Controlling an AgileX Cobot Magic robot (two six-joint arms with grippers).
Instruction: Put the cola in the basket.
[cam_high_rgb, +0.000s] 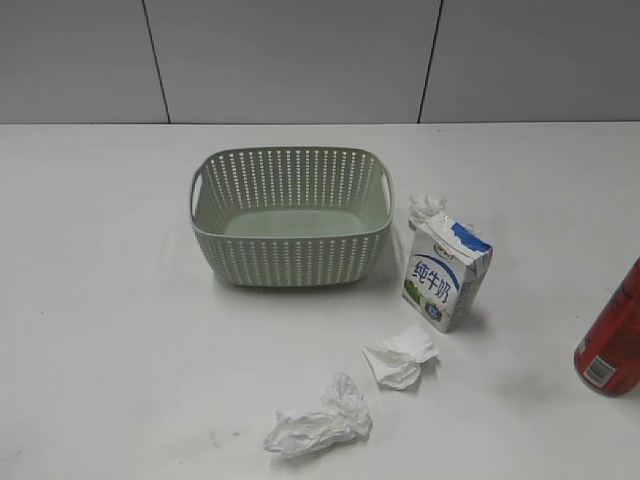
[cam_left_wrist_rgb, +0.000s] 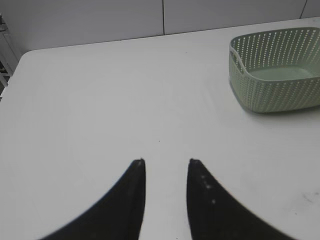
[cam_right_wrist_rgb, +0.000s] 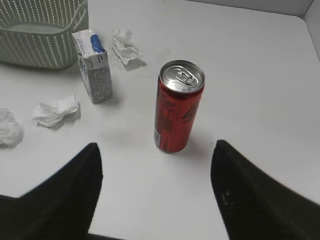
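Cola (cam_right_wrist_rgb: 180, 106) upright, directly ahead of the wide-open right gripper (cam_right_wrist_rgb: 156, 155); left gripper (cam_left_wrist_rgb: 166, 162), slightly parted, lies far off.

Basket (cam_high_rgb: 290, 262): pale green, perforated lattice of small slots on all sides, plain floor.
Cola (cam_right_wrist_rgb: 179, 107): red body, silver top, faint darker emblem on side, small white label patch low down (seen at edge of exterior view).
Milk carton (cam_high_rgb: 445, 274): white with blue printing and blue characters, blue torn top, green touch near base.
Tissues (cam_high_rgb: 320, 420): white, crumpled, three wads.
Table (cam_high_rgb: 110, 350): white, plain.
Wall panels (cam_high_rgb: 290, 55): grey, dark seams.
Left gripper (cam_left_wrist_rgb: 166, 161), right gripper (cam_right_wrist_rgb: 156, 145): black fingers.
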